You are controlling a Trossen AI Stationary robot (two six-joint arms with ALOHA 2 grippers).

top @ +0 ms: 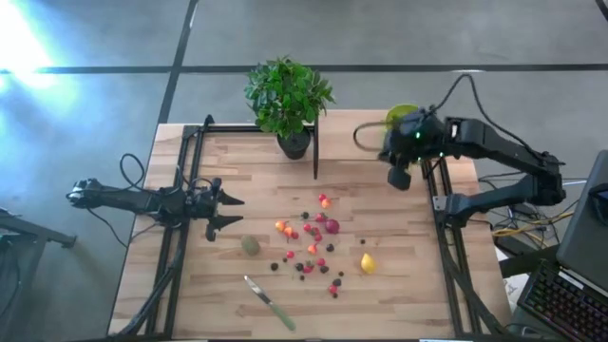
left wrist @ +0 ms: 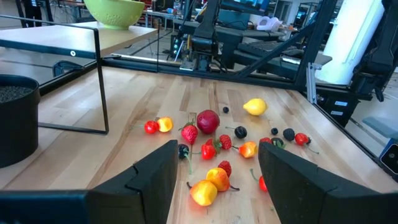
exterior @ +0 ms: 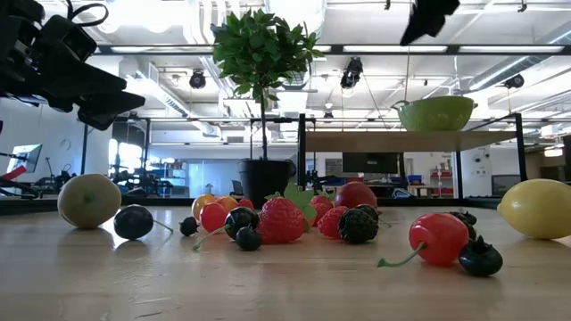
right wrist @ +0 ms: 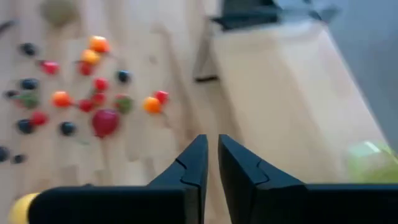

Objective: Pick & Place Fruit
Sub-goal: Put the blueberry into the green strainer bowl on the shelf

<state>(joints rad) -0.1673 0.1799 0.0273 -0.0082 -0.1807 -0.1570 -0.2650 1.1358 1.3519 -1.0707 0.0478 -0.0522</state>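
Lying loose in one patch at mid-table, the fruit (top: 312,245) is untouched by either gripper.

Counted from above: one yellow lemon (top: 367,263) at the patch's right edge, one dull-green kiwi-like ball (top: 250,245) set apart on its left, one dark red round fruit (top: 332,226), and roughly twenty small red, orange and dark berries between them, too small to count exactly. One green-handled knife (top: 270,303) lies nearer the front edge, with bare wood around it. One potted plant (top: 290,103) stands at the back edge, one lime-green bowl (top: 401,116) at the back right. The left gripper (top: 226,210) hovers near the left rail, fingers spread and empty, with clear table between it and the kiwi. The right gripper (right wrist: 211,163) is raised by the bowl, its fingers nearly together on nothing.
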